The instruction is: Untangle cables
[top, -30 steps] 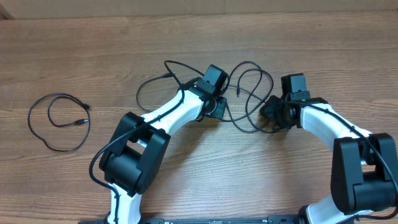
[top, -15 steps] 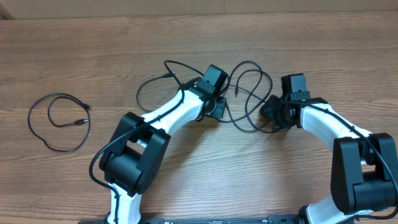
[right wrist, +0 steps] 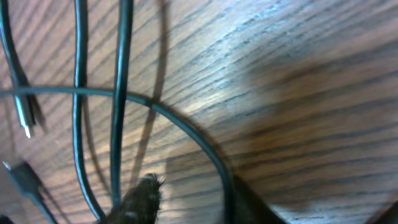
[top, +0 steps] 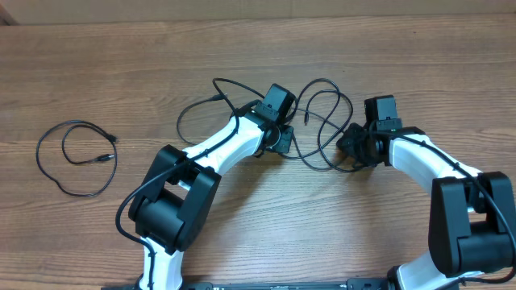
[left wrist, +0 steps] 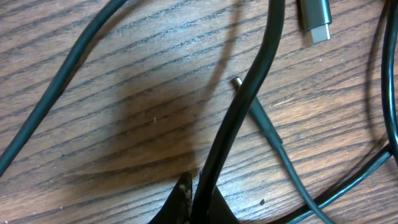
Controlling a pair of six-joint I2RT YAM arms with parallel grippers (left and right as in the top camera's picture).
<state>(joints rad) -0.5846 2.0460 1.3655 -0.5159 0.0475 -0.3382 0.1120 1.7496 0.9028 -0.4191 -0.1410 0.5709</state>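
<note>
One cable lies free, coiled alone at nine o'clock on the table, well apart from everything else, so I reckon that part is done. The rest is a knot of cables up around one o'clock, loops crossing over loops between my two arms. My left end effector is clamped tight on one black strand, which runs away toward one o'clock in its wrist view, over a thin plug, with a silver connector loose just beyond. My right end effector sits at the three o'clock edge of the knot with a curved strand passing between the fingers. Whether it's gripping, I can't tell. By my reading, the real pulling-apart is all ahead.
</note>
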